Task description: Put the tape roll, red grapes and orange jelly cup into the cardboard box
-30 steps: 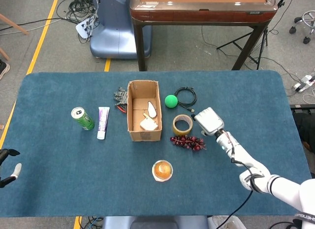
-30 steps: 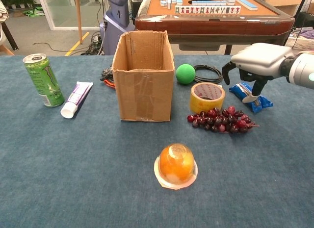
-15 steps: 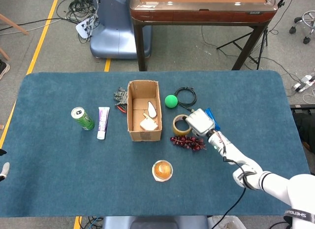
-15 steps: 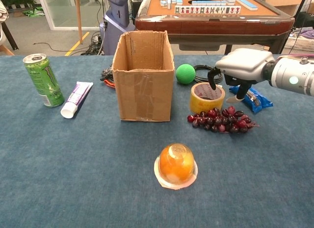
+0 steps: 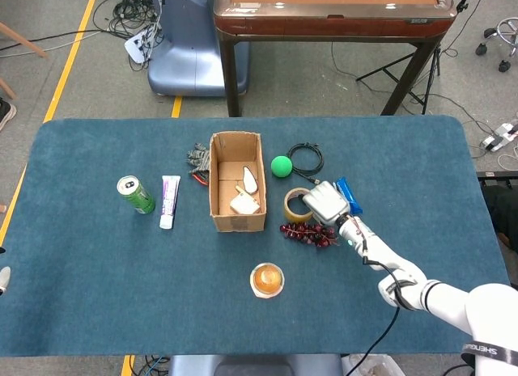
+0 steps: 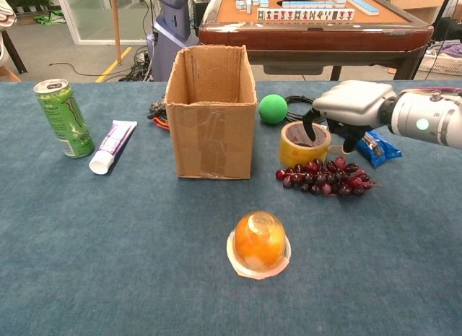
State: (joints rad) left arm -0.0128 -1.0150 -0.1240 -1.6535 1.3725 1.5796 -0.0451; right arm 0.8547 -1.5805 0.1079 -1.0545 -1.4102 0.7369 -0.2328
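Note:
The yellow tape roll (image 5: 296,205) (image 6: 302,145) lies flat on the blue table, right of the open cardboard box (image 5: 236,222) (image 6: 211,134). My right hand (image 5: 325,202) (image 6: 354,105) hovers over the roll's right rim. One finger dips into the roll's hole and the others hang outside it, and the roll rests on the table. Just in front of the roll lie the red grapes (image 5: 309,233) (image 6: 325,178). The orange jelly cup (image 5: 267,279) (image 6: 260,242) stands alone nearer the front edge. Only a sliver of my left hand (image 5: 3,276) shows at the left border.
A green can (image 5: 136,194) (image 6: 63,118) and a toothpaste tube (image 5: 168,200) (image 6: 112,145) lie left of the box. A green ball (image 6: 273,108), a black cable (image 6: 304,105) and a blue packet (image 6: 377,145) sit behind and beside the roll. White items (image 5: 246,200) lie inside the box.
My right hand has moved left from above the blue packet and lowered onto the tape roll's right rim. My left hand has slid almost out of the head view.

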